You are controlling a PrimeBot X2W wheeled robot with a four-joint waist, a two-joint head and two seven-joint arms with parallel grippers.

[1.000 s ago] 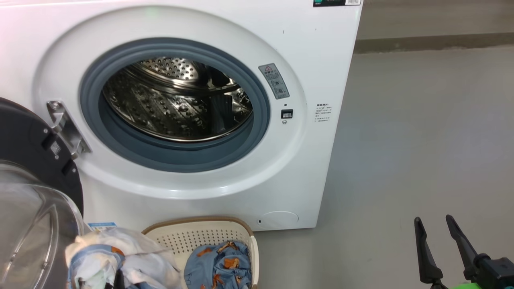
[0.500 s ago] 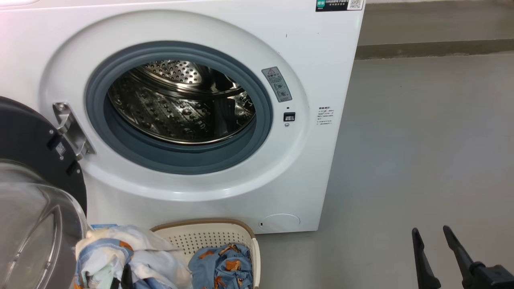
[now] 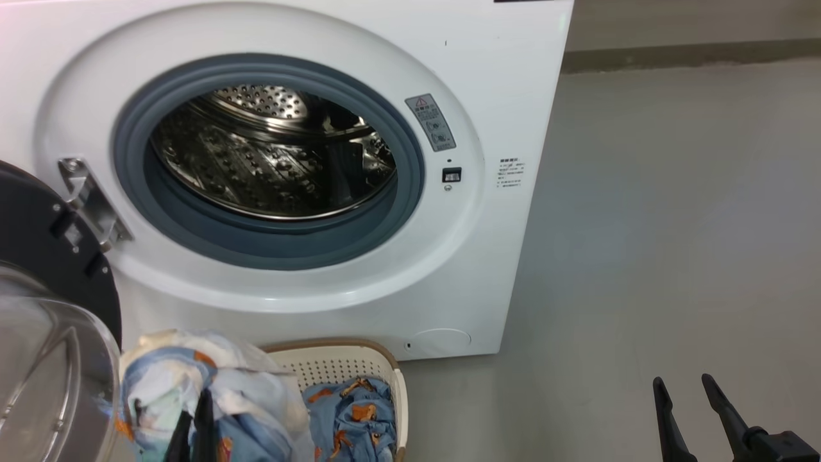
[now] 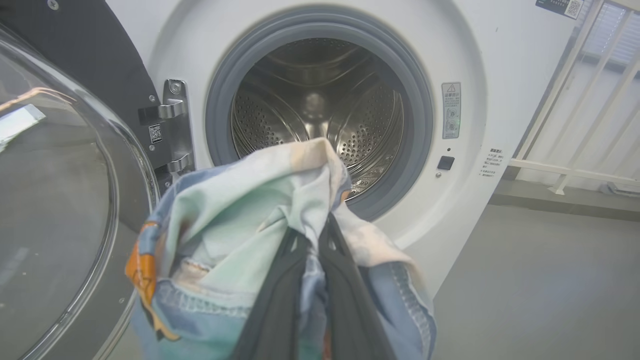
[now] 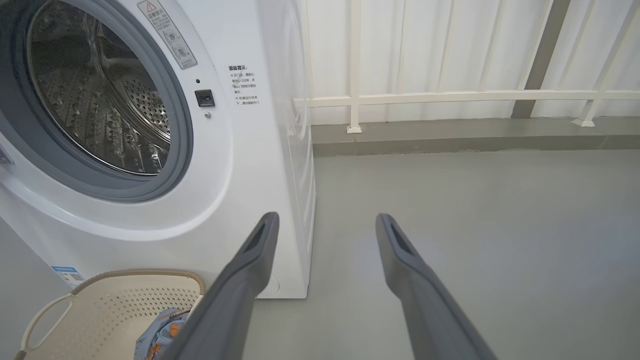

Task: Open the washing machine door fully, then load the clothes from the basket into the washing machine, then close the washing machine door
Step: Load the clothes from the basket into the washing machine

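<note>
The washing machine stands with its steel drum exposed. The washing machine door is swung out to the left, glass bowl toward me. My left gripper is shut on a light blue and whitish garment, bunched above the left end of the basket. In the left wrist view the garment wraps the left gripper, in front of the drum opening. More of the clothes lie in the basket. My right gripper hangs open and holds nothing over the floor at the lower right.
Grey floor spreads to the right of the machine. A white railing on a low kerb runs along the back. The open door's glass bowl sits close on the left of the held garment.
The held garment has risen a little against the basket's rim. The head view has shifted slightly, and the right gripper sits lower in it.
</note>
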